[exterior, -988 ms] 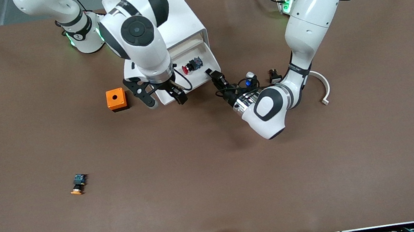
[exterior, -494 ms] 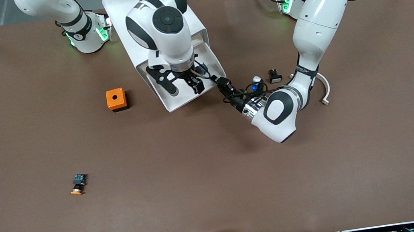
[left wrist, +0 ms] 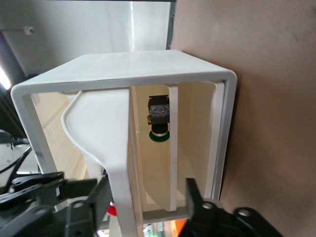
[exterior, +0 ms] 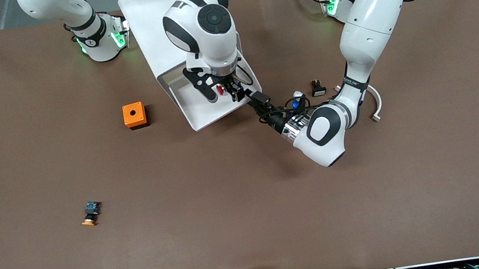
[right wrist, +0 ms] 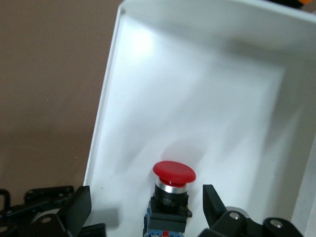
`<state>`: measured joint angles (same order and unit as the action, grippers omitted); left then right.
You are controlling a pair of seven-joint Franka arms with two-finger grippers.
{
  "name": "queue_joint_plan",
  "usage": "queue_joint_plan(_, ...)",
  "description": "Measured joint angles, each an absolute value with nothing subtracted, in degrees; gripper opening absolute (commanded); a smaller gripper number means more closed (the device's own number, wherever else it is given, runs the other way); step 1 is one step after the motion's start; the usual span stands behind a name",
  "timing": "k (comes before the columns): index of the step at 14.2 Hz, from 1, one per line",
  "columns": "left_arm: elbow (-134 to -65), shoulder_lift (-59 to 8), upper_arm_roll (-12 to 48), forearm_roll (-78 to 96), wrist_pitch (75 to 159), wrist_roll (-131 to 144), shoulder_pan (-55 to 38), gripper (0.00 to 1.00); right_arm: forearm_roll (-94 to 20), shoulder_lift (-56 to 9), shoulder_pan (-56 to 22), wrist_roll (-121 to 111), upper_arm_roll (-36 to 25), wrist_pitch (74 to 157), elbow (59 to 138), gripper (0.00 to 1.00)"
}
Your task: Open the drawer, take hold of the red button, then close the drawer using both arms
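Note:
The white cabinet (exterior: 147, 11) stands between the arms' bases with one drawer (exterior: 198, 109) pulled out toward the front camera. The red-capped button (exterior: 219, 89) lies in that drawer at its left-arm end. My right gripper (exterior: 220, 91) is down in the drawer, open, with its fingers on either side of the button (right wrist: 174, 174); its own view shows the gripper (right wrist: 144, 197) not touching it. My left gripper (exterior: 257, 97) is at the drawer's front corner, open, astride the drawer's front edge (left wrist: 121, 163) in the left wrist view (left wrist: 144, 192).
An orange cube with a hole (exterior: 134, 115) sits beside the drawer toward the right arm's end. An orange-capped button (exterior: 90, 214) lies nearer the front camera. Small parts (exterior: 318, 88) and a white curved piece (exterior: 376, 103) lie by the left arm. A green-capped button (left wrist: 159, 121) sits inside the cabinet.
My right gripper moved from the drawer's front edge over to the red button and came down around it. My left gripper shifted slightly toward the front camera at the drawer's corner.

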<state>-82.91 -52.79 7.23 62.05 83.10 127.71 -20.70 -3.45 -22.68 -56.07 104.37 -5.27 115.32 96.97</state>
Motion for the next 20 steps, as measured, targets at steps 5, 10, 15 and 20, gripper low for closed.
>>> queue_joint_plan(5,-81.56,-52.78,7.18,62.05,83.11,109.59,-19.41,0.99,-3.45,-23.70,-57.18,107.54,-5.28,116.44,96.97,0.90)
queue_joint_plan(10,-79.06,-52.78,7.17,60.37,83.11,89.33,-17.77,0.99,-3.47,-24.52,-57.90,107.82,-5.28,116.58,96.96,0.58)
queue_joint_plan(15,-75.59,-52.73,7.28,49.82,83.10,69.03,-18.10,0.99,-3.47,-24.88,-58.90,108.69,-5.31,116.61,96.91,0.00)
queue_joint_plan(20,-72.64,-52.35,7.28,42.13,87.74,58.93,-18.59,0.99,-3.47,-24.87,-56.16,101.64,-6.43,113.81,92.43,0.00)
